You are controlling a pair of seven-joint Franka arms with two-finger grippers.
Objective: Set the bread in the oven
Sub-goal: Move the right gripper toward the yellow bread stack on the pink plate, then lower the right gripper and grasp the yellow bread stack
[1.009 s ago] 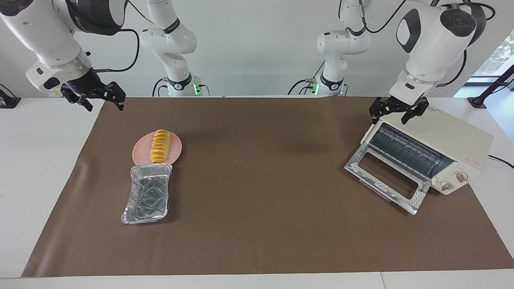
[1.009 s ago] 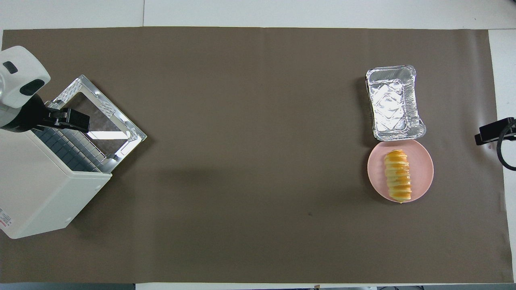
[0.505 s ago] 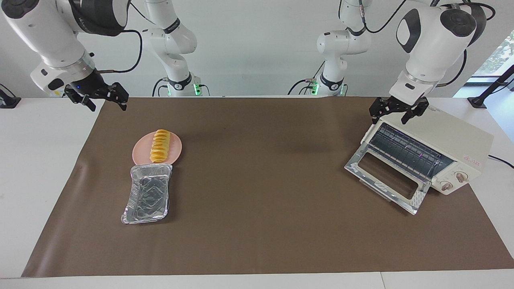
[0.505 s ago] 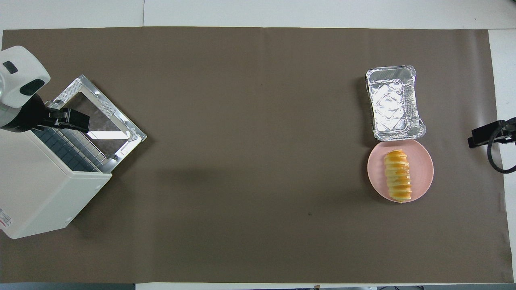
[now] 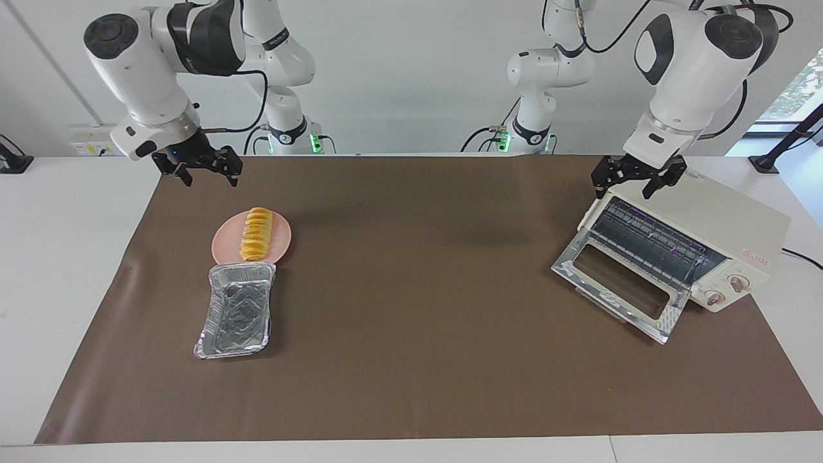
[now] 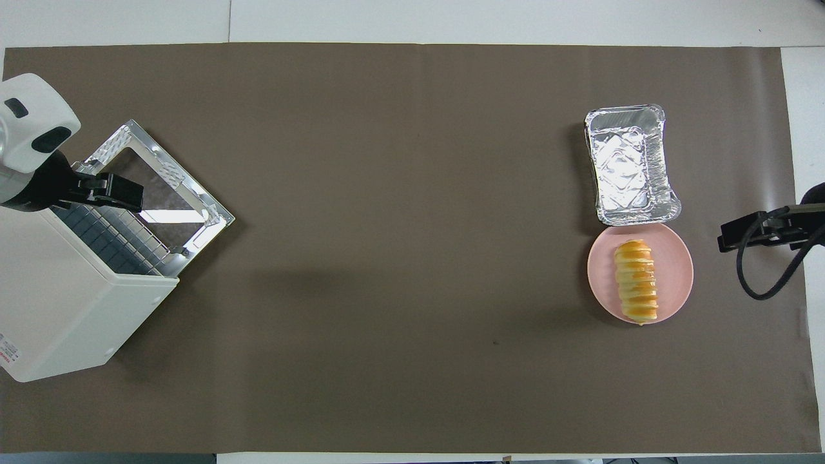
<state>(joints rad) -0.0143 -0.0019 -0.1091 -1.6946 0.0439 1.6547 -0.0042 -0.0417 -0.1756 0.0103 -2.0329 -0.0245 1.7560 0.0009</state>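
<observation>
The yellow-orange ridged bread (image 5: 256, 233) lies on a pink plate (image 5: 283, 243) toward the right arm's end of the table; it also shows in the overhead view (image 6: 635, 280). The cream-white oven (image 5: 726, 218) stands at the left arm's end, its glass door (image 5: 669, 318) folded down open and the wire rack showing. My right gripper (image 5: 209, 173) is open and empty, up in the air over the mat beside the plate. My left gripper (image 5: 633, 180) is open and empty, over the oven's top front edge.
An empty silver foil tray (image 5: 236, 312) lies against the plate, farther from the robots than it. A brown mat (image 5: 418, 321) covers most of the white table. The oven (image 6: 58, 309) is turned at an angle, its door (image 6: 213, 212) toward the table's middle.
My right gripper has moved in from the table's end toward the plate with the bread. The left arm, the bread and the oven have not moved.
</observation>
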